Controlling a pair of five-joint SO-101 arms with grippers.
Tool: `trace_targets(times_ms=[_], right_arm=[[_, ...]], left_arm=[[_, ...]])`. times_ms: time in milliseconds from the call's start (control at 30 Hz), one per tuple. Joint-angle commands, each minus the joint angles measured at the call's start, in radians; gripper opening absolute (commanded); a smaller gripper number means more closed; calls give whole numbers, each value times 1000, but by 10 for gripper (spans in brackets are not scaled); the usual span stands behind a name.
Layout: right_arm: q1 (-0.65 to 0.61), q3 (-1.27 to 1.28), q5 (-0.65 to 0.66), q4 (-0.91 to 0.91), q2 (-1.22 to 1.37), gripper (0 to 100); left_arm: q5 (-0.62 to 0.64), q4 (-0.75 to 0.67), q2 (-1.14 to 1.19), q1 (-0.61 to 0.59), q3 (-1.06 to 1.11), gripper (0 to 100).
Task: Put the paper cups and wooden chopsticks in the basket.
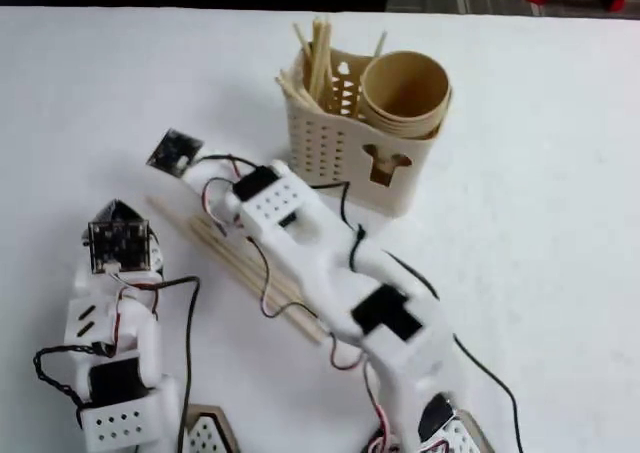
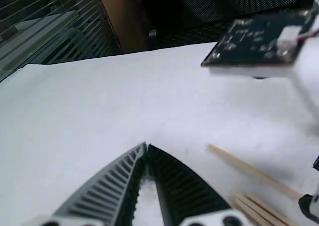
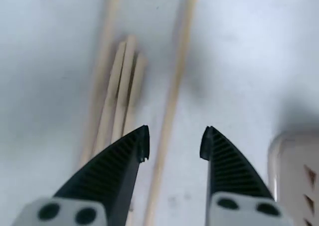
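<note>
While the right claw (image 3: 174, 143) hangs with jaws apart, one thin pale wooden chopstick (image 3: 174, 86) lies between them, more chopsticks (image 3: 122, 86) bundled just beside. Light, stiff and likely to roll, it wants a mid-length pinch. The left claw (image 2: 147, 147) is closed, empty.

— Where did we find the paper cups (image 1: 405, 93)?
— Nested in one tan stack, upright and mouth up, at one end of the cream perforated basket (image 1: 345, 158).
— And the wooden chopsticks (image 1: 232, 256)?
— We saw several standing tilted in the basket's other end. The rest lay flat on the bench (image 1: 540, 223) near it, a close bundle with single sticks beside.
</note>
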Motion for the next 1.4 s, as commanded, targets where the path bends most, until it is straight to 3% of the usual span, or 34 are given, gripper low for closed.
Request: trace_targets(times_ms=[0,167,333,600,900,1133,1367], right_arm=[[-13,-138,3,44,67,179],[-10,-281,9,125,183,138],[-10,-399,14,220,283,19],[-1,-489,58,384,294,19],[124,-364,-14,430,79,19],[122,-126,-23,377,-188,19],[120,46,-181,351,-559,19]], left_arm=[[0,-26,-16,-8,-3,28],[0,-26,-16,-7,-3,28],[0,-26,-16,-5,-3,28],[0,-23,-16,-4,-3,28],[0,-23,-16,-4,-3,28],[0,-25,-16,-4,-3,28],[0,-25,-16,-4,-3,28]])
